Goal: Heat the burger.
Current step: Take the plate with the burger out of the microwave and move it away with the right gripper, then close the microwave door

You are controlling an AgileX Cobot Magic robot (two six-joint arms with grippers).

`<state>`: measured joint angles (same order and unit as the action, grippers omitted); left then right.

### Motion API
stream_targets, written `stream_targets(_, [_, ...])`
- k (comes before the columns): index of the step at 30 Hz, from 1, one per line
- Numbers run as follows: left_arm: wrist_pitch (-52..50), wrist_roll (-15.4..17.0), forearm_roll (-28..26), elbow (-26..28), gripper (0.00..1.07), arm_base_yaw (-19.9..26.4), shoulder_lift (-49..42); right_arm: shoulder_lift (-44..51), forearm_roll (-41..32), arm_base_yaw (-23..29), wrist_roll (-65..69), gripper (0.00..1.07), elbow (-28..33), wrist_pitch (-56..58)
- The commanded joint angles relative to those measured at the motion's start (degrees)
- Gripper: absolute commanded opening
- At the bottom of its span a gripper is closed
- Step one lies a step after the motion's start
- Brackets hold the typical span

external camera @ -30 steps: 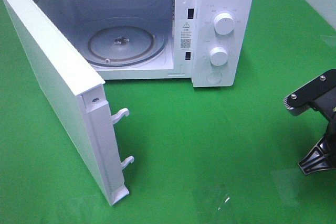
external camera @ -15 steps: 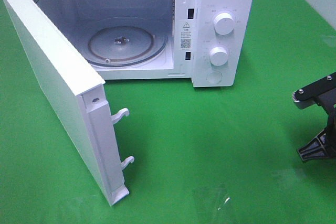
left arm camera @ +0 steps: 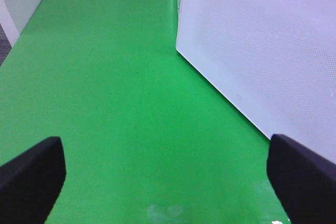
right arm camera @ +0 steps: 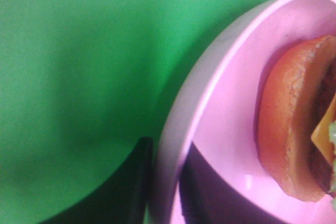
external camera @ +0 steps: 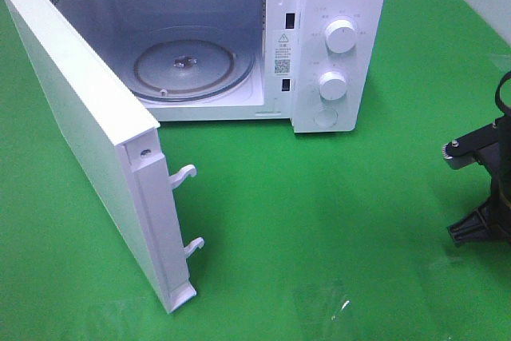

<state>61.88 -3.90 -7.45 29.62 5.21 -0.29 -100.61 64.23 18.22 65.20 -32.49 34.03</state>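
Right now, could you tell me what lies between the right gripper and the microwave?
Only bare green cloth, as the high view shows, separates the right gripper from the microwave.

Matt green cloth (external camera: pixel 319 197), glossy white microwave (external camera: pixel 335 5), shiny pink plate (right arm camera: pixel 220 129).

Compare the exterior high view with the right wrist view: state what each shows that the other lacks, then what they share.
Only the exterior high view shows the microwave, its door swung open, and the bare glass turntable inside. Only the right wrist view shows the burger lying on the pink plate, with the right gripper's fingers straddling the plate's rim. Both show the green table cover and part of the right arm.
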Motion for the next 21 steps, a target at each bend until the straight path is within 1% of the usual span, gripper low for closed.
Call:
stream_targets(1, [-0.80,0.00,-0.11,-0.06,0.98,0.23,-0.92,0.63,-5.84,-0.11,-3.61,0.40,-2.06,0.00])
stream_targets(2, [-0.80,0.00,-0.11,-0.06,0.98,0.23,-0.92,0.63,-5.84,-0.11,-3.61,0.40,-2.06,0.00])
stream_targets(3, [-0.80,0.00,-0.11,-0.06,0.98,0.23,-0.92,1.55,-9.80,-0.11,-7.73,0.46,-3.04,0.00])
stream_targets(4, [-0.80,0.00,-0.11,-0.06,0.98,0.23,-0.92,1.55,-9.80,-0.11,-7.73,0.46,-3.04,0.00])
stream_targets(5, [-0.80,0.00,-0.11,-0.06,0.98,0.23,-0.92,2.98,-13.12,-0.11,-11.92,0.49,-3.78,-0.06])
stream_targets(8, [-0.80,0.00,-0.11,-0.06,0.98,0.23,-0.92,3.95,-15.01,-0.11,-14.44,0.50,-4.13,0.00])
stream_targets(10, [-0.80,0.00,-0.11,-0.06,0.98,0.23,-0.92,9.51,-22.98,-0.11,-24.58,0.52,-5.33,-0.17])
stream_targets(11, [-0.80,0.00,-0.11,-0.06,0.98,0.23,-0.92,9.51,-22.98,-0.11,-24.58,0.52,-5.33,-0.17])
stream_targets(12, [-0.80,0.00,-0.11,-0.06,0.98,0.23,-0.92,12.83,-27.50,-0.11,-30.25,0.56,-5.61,-0.23])
stream_targets(13, [-0.80,0.00,-0.11,-0.06,0.98,0.23,-0.92,12.83,-27.50,-0.11,-30.25,0.56,-5.61,-0.23])
stream_targets(14, [-0.80,0.00,-0.11,-0.06,0.98,0.23,-0.92,16.67,-32.26,-0.11,-36.50,0.63,-5.61,-0.34])
stream_targets(15, [-0.80,0.00,-0.11,-0.06,0.98,0.23,-0.92,16.67,-32.26,-0.11,-36.50,0.63,-5.61,-0.34])
stream_targets(16, [-0.80,0.00,-0.11,-0.06,0.98,0.23,-0.92,18.16,-34.21,-0.11,-38.90,0.67,-5.61,-0.17])
stream_targets(17, [-0.80,0.00,-0.11,-0.06,0.98,0.23,-0.92,21.54,-38.33,-0.11,-44.29,0.75,-5.61,-0.17])
stream_targets(18, [-0.80,0.00,-0.11,-0.06,0.98,0.23,-0.92,21.54,-38.33,-0.11,-44.29,0.75,-5.61,-0.17])
stream_targets(19, [-0.80,0.00,-0.11,-0.06,0.98,0.23,-0.92,24.64,-42.74,-0.11,-48.36,0.83,-5.61,0.06])
stream_targets(20, [-0.80,0.00,-0.11,-0.06,0.98,0.23,-0.92,24.64,-42.74,-0.11,-48.36,0.83,-5.61,0.06])
stream_targets(21, [-0.80,0.00,-0.11,-0.06,0.98,0.23,-0.92,27.27,-45.84,-0.11,-50.71,0.87,-5.61,0.34])
